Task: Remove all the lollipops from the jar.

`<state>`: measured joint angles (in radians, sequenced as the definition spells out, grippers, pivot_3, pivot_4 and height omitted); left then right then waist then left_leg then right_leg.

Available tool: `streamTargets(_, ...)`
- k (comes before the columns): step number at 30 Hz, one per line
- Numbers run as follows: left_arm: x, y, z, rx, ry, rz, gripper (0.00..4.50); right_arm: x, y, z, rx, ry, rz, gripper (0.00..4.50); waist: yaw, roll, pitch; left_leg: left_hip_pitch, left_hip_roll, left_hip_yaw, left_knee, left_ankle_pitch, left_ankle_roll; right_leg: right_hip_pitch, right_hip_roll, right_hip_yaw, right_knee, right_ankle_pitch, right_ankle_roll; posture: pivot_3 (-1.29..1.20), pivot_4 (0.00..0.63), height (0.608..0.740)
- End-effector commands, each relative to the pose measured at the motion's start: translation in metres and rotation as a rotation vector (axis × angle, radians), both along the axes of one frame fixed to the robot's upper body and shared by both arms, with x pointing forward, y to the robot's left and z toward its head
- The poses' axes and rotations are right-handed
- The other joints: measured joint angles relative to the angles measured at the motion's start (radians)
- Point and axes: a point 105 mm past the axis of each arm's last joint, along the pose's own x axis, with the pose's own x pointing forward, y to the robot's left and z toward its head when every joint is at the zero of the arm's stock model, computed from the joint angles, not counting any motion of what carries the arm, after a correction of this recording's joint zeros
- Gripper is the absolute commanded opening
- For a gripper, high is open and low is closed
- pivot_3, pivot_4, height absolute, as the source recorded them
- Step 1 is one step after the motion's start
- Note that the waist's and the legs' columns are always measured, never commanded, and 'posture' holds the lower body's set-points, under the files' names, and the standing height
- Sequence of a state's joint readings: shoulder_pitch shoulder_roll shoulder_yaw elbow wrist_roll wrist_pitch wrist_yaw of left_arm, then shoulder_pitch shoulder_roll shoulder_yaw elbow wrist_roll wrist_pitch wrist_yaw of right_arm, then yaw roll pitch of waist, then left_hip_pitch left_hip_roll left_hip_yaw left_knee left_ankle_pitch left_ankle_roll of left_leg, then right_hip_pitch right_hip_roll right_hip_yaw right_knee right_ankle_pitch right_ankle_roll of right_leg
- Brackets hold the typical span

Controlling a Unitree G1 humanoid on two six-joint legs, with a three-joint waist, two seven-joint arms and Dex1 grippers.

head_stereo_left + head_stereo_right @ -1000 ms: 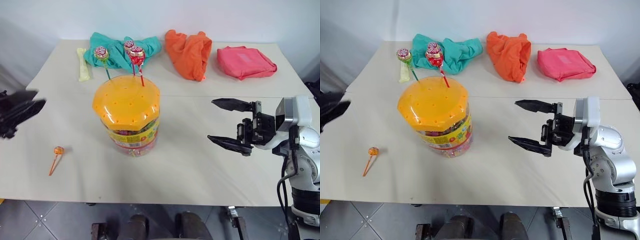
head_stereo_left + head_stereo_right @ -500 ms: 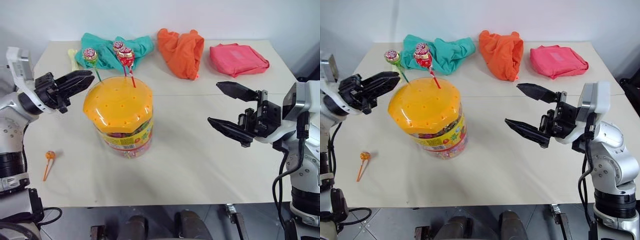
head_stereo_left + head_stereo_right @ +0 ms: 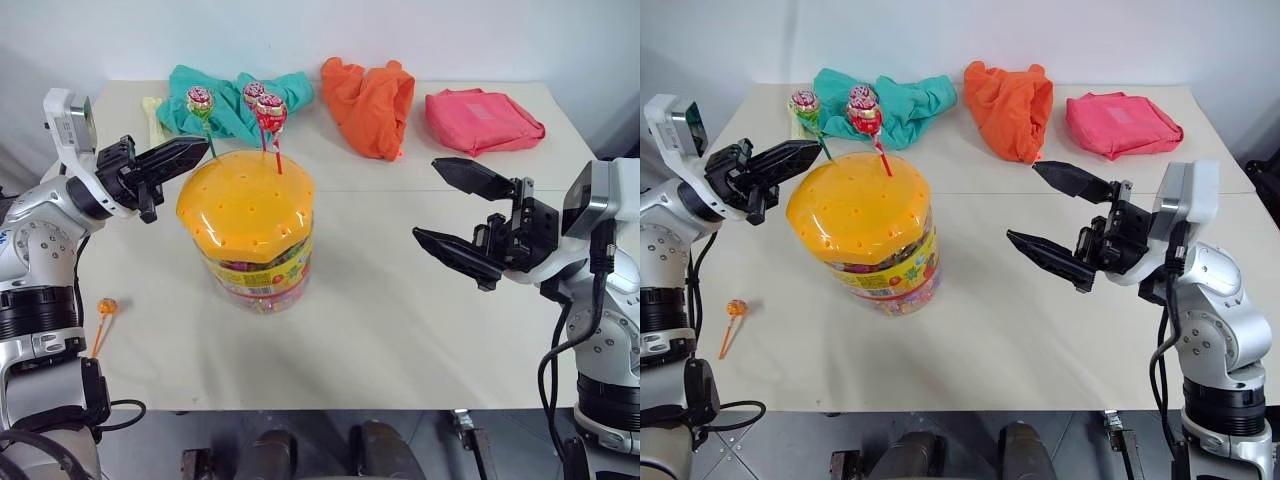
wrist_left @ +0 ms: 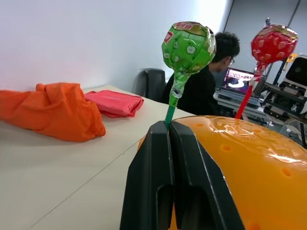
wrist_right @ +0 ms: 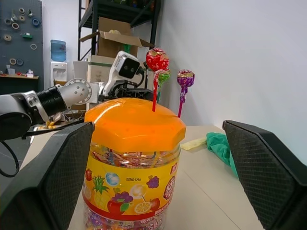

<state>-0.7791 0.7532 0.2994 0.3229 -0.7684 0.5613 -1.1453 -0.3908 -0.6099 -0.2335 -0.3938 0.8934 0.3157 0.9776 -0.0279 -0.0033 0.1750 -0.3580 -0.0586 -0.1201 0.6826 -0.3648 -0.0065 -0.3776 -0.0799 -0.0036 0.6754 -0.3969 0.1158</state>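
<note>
Where the table (image 3: 400,340) meets mid-frame, the jar (image 3: 252,232) stands upright, orange lid on, label and sweets visible through the clear wall. Three lollipops stand with sticks in the lid's holes: a green one (image 4: 188,45) at the edge nearest the left arm, a red one (image 3: 271,108) and another (image 3: 255,92) close behind it. A fourth, orange lollipop (image 3: 106,308) lies flat on the table, left of the jar and well apart from it.

Left gripper (image 4: 169,125) reaches in level at the lid's rim, fingers pressed together on the green stick just above the lid. Right gripper (image 3: 448,206) hovers right of the jar, apart from it, fingers spread wide, nothing between them, pointing toward the jar.

Along the far edge: teal cloth (image 3: 230,100), orange cloth (image 3: 372,92), pink cloth (image 3: 482,120). A pale yellow stick (image 3: 152,108) lies beside the teal cloth. In the left wrist view, a person (image 4: 204,86) sits beyond the table.
</note>
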Motion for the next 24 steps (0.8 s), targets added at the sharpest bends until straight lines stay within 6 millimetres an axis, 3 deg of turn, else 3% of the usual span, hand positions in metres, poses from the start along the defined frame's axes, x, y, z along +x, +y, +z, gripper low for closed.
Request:
streamTargets(1, -0.006, 0.0, 0.026, -0.064, -0.085, 0.002, 0.1, -0.008, 0.008, 0.009, 0.003, -0.053, 0.031, 4.5, 0.0, 0.0, 0.0, 0.0, 0.0, 0.0, 0.0, 0.0, 0.0, 0.0, 0.0, 0.0, 0.0, 0.0, 0.0, 0.0, 0.15, 0.74)
streamTargets(7, -0.014, 0.015, 0.051, -0.225, -0.1, 0.017, 0.1, -0.006, 0.009, 0.009, 0.007, -0.05, 0.036, 4.5, -0.001, 0.0, 0.0, -0.002, 0.0, -0.001, 0.001, 0.0, 0.0, 0.0, 0.0, -0.001, 0.0, 0.0, 0.0, 0.0, 0.15, 0.74)
streamTargets(12, -0.018, 0.013, 0.041, -0.169, -0.032, 0.025, 0.1, -0.007, 0.009, 0.008, 0.004, -0.048, 0.046, 4.5, -0.004, 0.0, 0.0, -0.001, 0.0, -0.002, 0.001, 0.0, 0.0, -0.001, 0.0, -0.002, 0.002, 0.0, 0.0, 0.0, 0.15, 0.74)
streamTargets(18, -0.018, 0.007, 0.024, -0.029, -0.03, 0.053, 1.87, -0.007, 0.009, 0.007, -0.001, -0.046, 0.053, 4.5, 0.0, 0.0, 0.0, -0.001, 0.0, -0.002, 0.001, 0.0, 0.0, -0.001, 0.0, -0.002, 0.001, 0.0, 0.0, 0.0, 0.15, 0.74)
streamTargets(24, -0.016, 0.005, 0.016, -0.015, -0.032, 0.02, 1.87, -0.008, 0.008, 0.006, -0.004, -0.044, 0.049, 4.5, 0.0, 0.0, 0.0, -0.001, 0.0, -0.003, 0.0, 0.0, 0.0, -0.001, 0.0, -0.002, 0.001, 0.0, 0.0, 0.0, 0.15, 0.74)
